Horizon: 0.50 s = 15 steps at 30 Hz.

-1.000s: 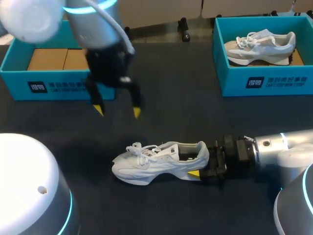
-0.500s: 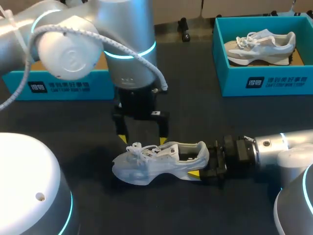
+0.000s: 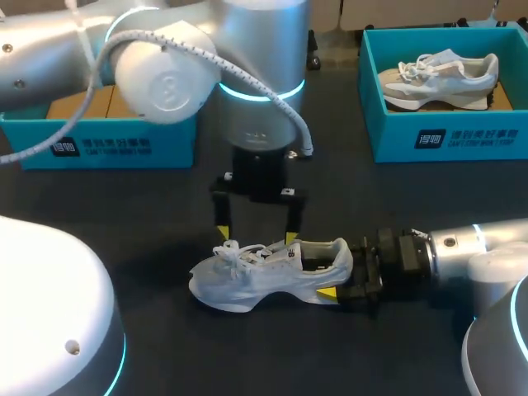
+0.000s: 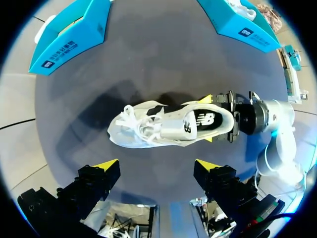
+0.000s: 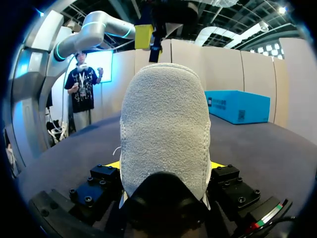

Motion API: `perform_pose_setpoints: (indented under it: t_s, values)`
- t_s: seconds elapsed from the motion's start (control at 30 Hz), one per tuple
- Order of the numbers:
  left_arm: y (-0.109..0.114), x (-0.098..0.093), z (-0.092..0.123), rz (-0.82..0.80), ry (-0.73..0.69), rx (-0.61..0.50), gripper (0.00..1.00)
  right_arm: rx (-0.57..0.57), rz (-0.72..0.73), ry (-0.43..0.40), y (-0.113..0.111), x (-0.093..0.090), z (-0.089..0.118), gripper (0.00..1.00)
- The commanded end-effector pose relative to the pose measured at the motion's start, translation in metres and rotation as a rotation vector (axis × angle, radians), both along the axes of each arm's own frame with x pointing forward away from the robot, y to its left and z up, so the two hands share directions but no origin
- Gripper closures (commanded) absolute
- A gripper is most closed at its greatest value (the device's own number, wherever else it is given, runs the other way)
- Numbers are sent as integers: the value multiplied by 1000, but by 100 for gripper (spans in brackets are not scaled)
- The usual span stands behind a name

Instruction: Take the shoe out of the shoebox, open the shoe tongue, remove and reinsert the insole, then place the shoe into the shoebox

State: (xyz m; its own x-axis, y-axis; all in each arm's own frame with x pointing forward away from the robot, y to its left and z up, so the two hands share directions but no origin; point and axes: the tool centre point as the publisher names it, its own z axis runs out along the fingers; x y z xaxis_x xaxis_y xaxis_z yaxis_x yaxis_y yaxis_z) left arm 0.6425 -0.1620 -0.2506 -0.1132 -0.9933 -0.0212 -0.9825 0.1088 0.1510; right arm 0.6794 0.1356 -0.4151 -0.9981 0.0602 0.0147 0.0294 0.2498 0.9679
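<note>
A white sneaker (image 3: pixel 247 276) stands upright on the dark table, toe to the left. My right gripper (image 3: pixel 334 278) is shut on its heel, one yellow tip on each side. In the right wrist view the grey heel (image 5: pixel 166 124) fills the space between that gripper's (image 5: pixel 164 166) fingers. My left gripper (image 3: pixel 256 237) hangs open just above the laces and tongue, not touching them. Seen from the left wrist, the sneaker (image 4: pixel 148 131) lies ahead of the spread left gripper (image 4: pixel 157 164), with the right gripper (image 4: pixel 208 119) at its heel.
A blue shoebox (image 3: pixel 124 144) lined with brown cardboard sits at the back left, partly behind my left arm. A second blue shoebox (image 3: pixel 445 136) at the back right holds another pale sneaker (image 3: pixel 437 78).
My left arm has swung to the right and come down from near the left shoebox to just over the sneaker's laces. The right gripper and the sneaker have stayed put.
</note>
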Motion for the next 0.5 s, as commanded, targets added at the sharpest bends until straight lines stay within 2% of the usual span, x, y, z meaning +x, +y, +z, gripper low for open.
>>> perform_pose_setpoints:
  t_s: [0.03, 0.27, 0.5]
  values:
    - [-16, 3, -8, 26, 17, 21, 0, -5, 2, 2, 1, 0, 1, 100]
    - [-46, 7, -26, 58, -43, 80, 0, -5, 2, 2, 1, 0, 1, 100]
    - [-61, 18, -45, 90, -6, 153, 0, -5, 2, 2, 1, 0, 1, 100]
